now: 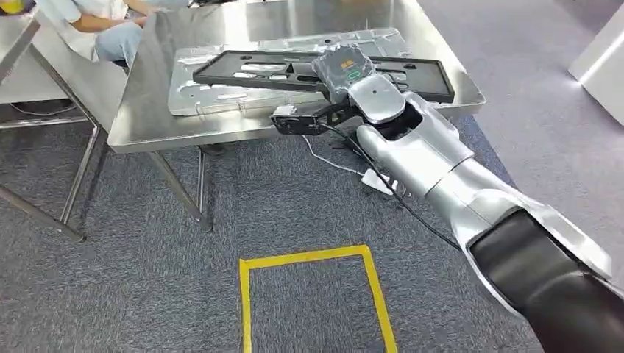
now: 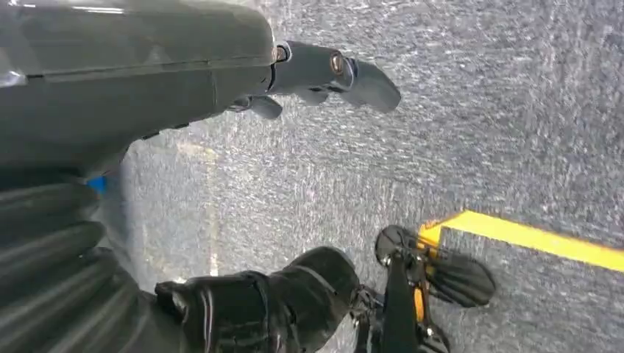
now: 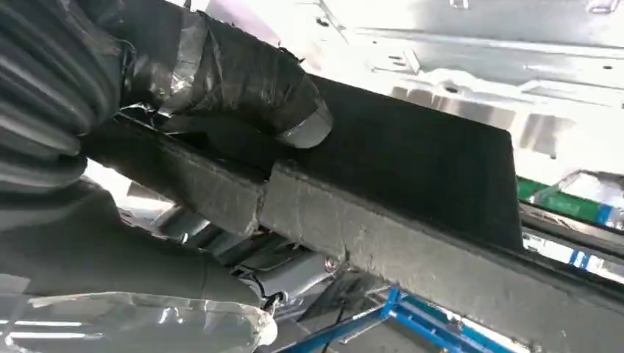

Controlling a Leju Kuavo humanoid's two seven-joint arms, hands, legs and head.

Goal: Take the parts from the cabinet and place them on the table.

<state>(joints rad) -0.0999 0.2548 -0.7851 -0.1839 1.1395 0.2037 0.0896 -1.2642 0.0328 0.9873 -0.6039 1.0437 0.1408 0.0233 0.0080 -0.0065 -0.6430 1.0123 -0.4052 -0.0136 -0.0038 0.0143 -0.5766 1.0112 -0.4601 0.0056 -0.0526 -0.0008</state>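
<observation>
Quick count: one steel table (image 1: 147,110) with two parts on it, one black frame (image 1: 243,73) and one silver panel (image 1: 213,99). One yellow tape square (image 1: 309,259) on the floor, one person (image 1: 103,26) behind.

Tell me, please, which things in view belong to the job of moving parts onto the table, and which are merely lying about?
Job:
black frame part, gripped by the right robot hand
silver metal panel beneath it
steel table

Lying about:
yellow floor tape
second table
seated person
left robot hand, hanging over the carpet, holding nothing

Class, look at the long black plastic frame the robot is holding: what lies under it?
Under the long black plastic frame lies a flat silver sheet-metal panel, resting on the steel table. The right hand grips the frame's near edge. The panel's middle is covered.
</observation>
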